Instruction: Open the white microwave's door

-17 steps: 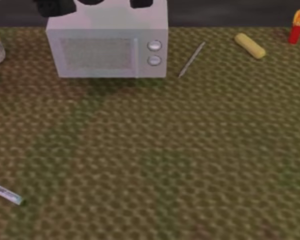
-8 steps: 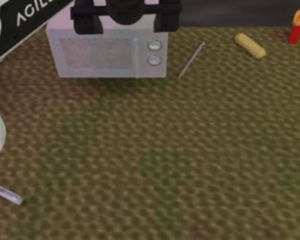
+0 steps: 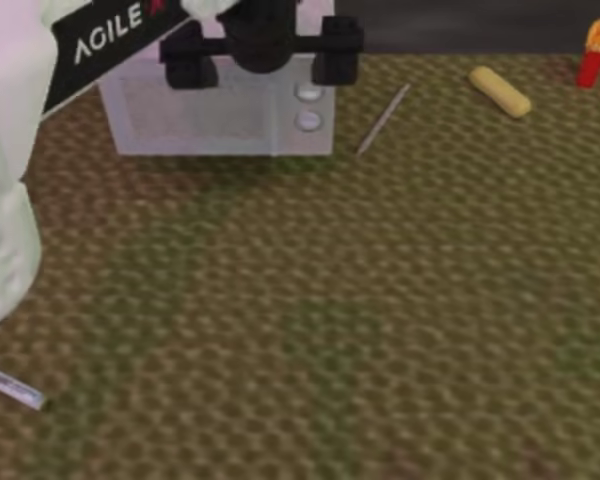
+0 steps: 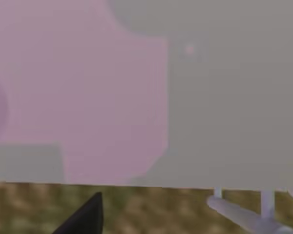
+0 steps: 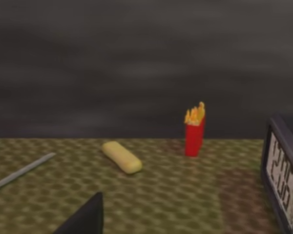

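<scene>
The white microwave (image 3: pixel 220 125) stands at the back left of the table. Its door (image 3: pixel 195 110), with a grey mesh window, lies flat and shut, and two silver knobs (image 3: pixel 308 106) sit on the panel to its right. My left gripper (image 3: pixel 263 55) hangs open over the microwave's top front edge, black fingers (image 3: pixel 337 52) spread wide across the door's width. The left wrist view is filled by the microwave's grey and pinkish face (image 4: pixel 224 97). A pale bar handle (image 4: pixel 249 217) stands off it on short posts, beside one dark fingertip (image 4: pixel 88 219). My right arm is outside the top view.
A silver rod (image 3: pixel 383 118) lies right of the microwave, then a yellow bar (image 3: pixel 500 90) and a red box of fries (image 3: pixel 596 52) at the back right. A black clock (image 5: pixel 283 185) shows in the right wrist view. A pen (image 3: pixel 15 390) lies front left.
My left arm has swung in from the left. Its gripper has come forward from the back edge to over the microwave's front. The door has not moved.
</scene>
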